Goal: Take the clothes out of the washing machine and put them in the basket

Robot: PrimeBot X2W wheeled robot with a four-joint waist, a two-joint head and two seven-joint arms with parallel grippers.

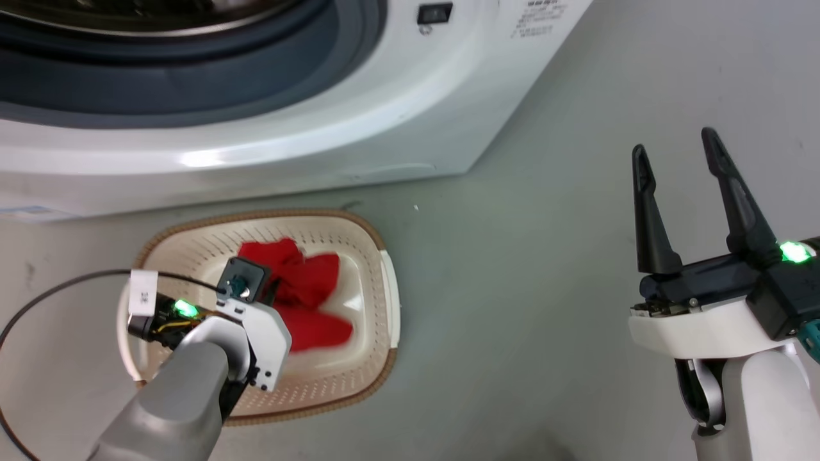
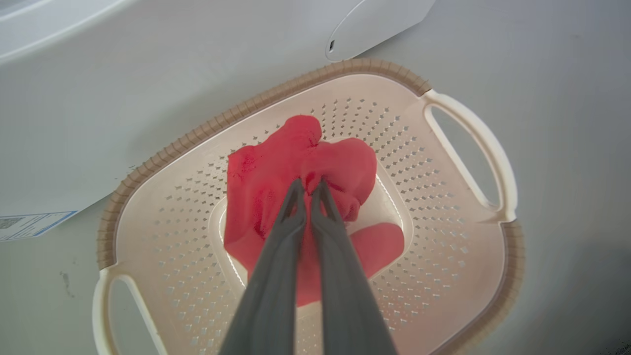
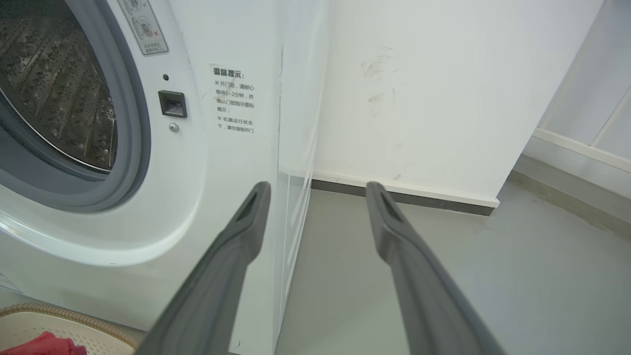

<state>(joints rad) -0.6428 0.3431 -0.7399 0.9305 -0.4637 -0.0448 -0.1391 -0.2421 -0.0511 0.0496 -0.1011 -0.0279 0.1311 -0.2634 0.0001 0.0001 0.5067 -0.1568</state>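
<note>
Red clothes (image 1: 301, 291) (image 2: 276, 182) lie bunched in the cream basket (image 1: 378, 301) (image 2: 443, 236) on the floor before the washing machine (image 1: 269, 134) (image 3: 162, 207). My left gripper (image 2: 309, 185) reaches down over the basket, its fingers (image 2: 281, 246) shut on a fold of the red clothes. In the head view the left wrist covers that gripper's fingers. My right gripper (image 1: 676, 150) (image 3: 318, 190) stands open and empty, over the floor to the right of the machine. The drum (image 3: 54, 88) shows bare steel through the porthole. A corner of the basket (image 3: 74, 325) with red clothes (image 3: 44, 345) shows at the right wrist view's lower left.
A black cable (image 1: 45, 301) loops over the floor left of the basket. A white wall (image 3: 419, 98) with a dark baseboard stands right of the machine. Grey floor (image 1: 544, 288) stretches between basket and right arm.
</note>
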